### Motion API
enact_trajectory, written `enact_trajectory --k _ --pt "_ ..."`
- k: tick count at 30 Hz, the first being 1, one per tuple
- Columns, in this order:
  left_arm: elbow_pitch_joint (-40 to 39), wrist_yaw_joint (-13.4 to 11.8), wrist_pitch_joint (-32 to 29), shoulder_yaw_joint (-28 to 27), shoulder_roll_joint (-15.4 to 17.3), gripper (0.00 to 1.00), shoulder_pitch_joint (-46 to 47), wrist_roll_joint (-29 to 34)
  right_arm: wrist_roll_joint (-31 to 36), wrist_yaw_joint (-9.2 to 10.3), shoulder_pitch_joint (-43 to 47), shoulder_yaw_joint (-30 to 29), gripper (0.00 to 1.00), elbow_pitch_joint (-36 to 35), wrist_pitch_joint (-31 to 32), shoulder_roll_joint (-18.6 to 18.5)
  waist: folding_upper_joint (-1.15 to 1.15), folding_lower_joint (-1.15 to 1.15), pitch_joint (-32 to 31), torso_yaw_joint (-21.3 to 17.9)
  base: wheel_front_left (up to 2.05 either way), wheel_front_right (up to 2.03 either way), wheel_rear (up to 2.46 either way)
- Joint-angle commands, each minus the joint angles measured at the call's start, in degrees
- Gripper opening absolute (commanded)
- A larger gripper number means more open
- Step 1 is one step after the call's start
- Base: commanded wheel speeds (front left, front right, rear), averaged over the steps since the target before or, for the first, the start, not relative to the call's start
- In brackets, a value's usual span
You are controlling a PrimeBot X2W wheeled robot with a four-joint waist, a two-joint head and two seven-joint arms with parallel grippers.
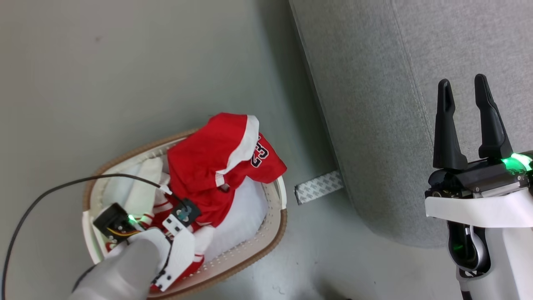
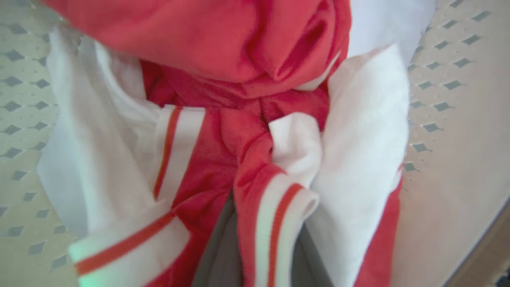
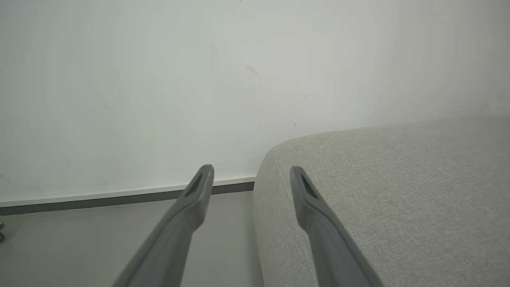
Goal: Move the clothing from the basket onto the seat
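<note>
home-like room: upholstered seat, laundry basket, plain wall

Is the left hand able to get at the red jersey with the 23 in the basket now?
Probably yes: the left hand is down inside the basket, right beside the red jersey, which lies on top with nothing over it.

Basket stands on the floor, left of the seat and apart from it. Clothing lies in the basket, one garment heaped over the rim on the seat side. A strip lies on the floor between basket and seat, touching the seat's base. Left gripper is down in the basket, a fold of clothing between its fingers. Right gripper hangs over the seat's edge. Wall stands behind the seat.
</note>
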State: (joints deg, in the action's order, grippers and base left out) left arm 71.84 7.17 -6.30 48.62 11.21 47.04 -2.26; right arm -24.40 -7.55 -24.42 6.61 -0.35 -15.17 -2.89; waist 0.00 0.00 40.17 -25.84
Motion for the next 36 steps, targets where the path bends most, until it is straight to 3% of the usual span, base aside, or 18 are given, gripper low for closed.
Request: enact_trajectory --k 1,17,26,36 --pt "0.07 0.19 0.66 0.0 -0.47 0.0 -0.33 -1.17 0.41 0.12 -0.28 -0.29 1.0 0.19 0.03 0.0 0.0 0.0 -1.44 0.74 0.0 0.0 0.0" --pt "-2.01 0.34 10.28 1.43 -7.35 0.0 -7.13 -8.71 7.71 0.12 4.32 -2.66 1.0 3.45 0.04 -0.05 0.0 0.0 -19.24 9.01 0.0 0.0 0.0" --pt "-6.16 0.35 15.75 2.94 -8.21 0.0 -10.51 -15.82 10.75 0.12 8.07 -3.62 1.0 5.37 0.03 -0.16 0.0 0.0 -28.94 14.09 0.0 0.0 0.0" --pt "-13.44 0.24 20.14 2.55 -8.26 0.0 -14.11 -23.43 9.05 0.12 14.06 -3.68 1.0 7.34 0.03 -2.05 0.0 0.0 -38.6 18.42 0.0 0.0 0.0"
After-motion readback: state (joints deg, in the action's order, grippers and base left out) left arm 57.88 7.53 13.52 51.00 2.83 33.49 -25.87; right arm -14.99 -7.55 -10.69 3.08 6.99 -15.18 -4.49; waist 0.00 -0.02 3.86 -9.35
